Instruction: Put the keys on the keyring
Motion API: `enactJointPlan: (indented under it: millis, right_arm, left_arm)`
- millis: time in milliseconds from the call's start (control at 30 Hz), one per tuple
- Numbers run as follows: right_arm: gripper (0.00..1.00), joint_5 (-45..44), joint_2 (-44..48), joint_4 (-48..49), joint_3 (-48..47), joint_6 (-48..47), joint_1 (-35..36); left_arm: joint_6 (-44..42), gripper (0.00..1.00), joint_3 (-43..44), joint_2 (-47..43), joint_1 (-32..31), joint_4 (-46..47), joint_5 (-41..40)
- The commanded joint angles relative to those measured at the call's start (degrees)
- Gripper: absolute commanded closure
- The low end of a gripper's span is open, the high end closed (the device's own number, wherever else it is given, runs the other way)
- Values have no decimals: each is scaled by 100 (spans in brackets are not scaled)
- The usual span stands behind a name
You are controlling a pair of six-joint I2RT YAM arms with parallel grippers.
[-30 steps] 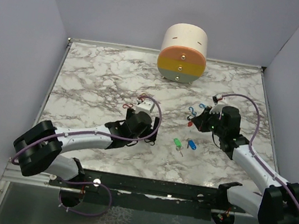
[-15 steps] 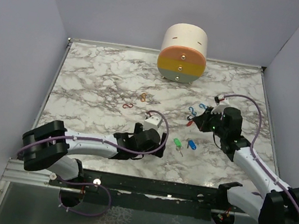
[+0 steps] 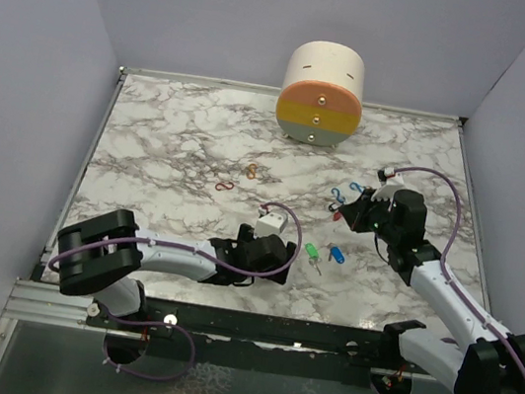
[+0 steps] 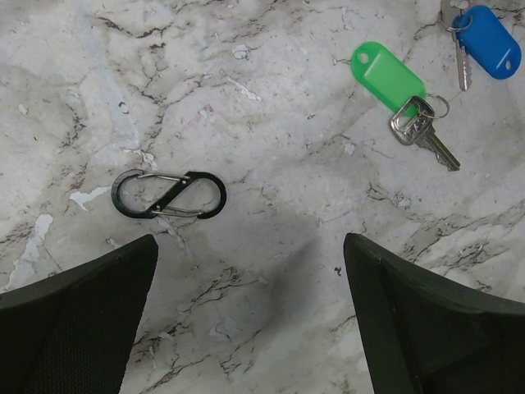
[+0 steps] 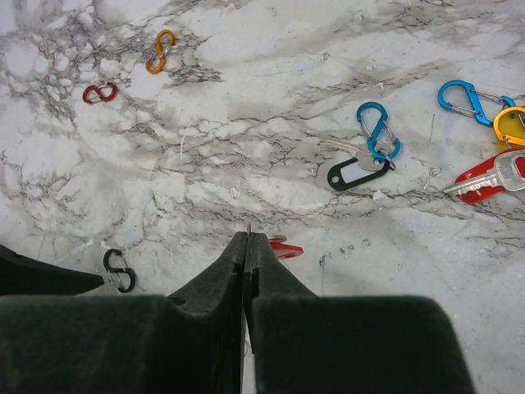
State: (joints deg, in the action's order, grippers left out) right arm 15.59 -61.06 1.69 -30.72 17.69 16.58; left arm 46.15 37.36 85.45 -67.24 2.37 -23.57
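The green key and the blue key lie side by side on the marble, also in the top view (green, blue). My left gripper is open and empty, low over bare marble between a black S-clip and the green key. My right gripper is shut on a small red item with a thin metal edge. I cannot tell if it is a clip or a key. A black key hangs on a blue carabiner. A red key and a yellow-orange tag lie at the right edge.
A second blue carabiner lies by the yellow-orange tag. A red S-clip and an orange S-clip lie mid-table. A round cream, orange, yellow and green drum stands at the back. Walls close in the left and right sides.
My left arm has swung from beside the red S-clip toward the near edge and to the right, ending beside the green key. The right arm has barely moved.
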Motion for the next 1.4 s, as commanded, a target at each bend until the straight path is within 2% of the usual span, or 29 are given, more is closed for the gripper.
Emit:
enactJointPlan:
  millis: [0,567,933,1367]
  right_arm:
    - [99,-179,129,68,46,-47,47]
    - [99,-179,70,110,47,-47,47]
    - [99,-224,83,109,62,-44,47]
    - [99,-232,106,90,75,-47,47]
  left_arm:
    - [-56,1,109,227,-13,171,13]
    - [-572,1,66,394,643,569,358]
    - [-659,1,172,634,667,837,695]
    - [-741,1,403,867,668,905,651]
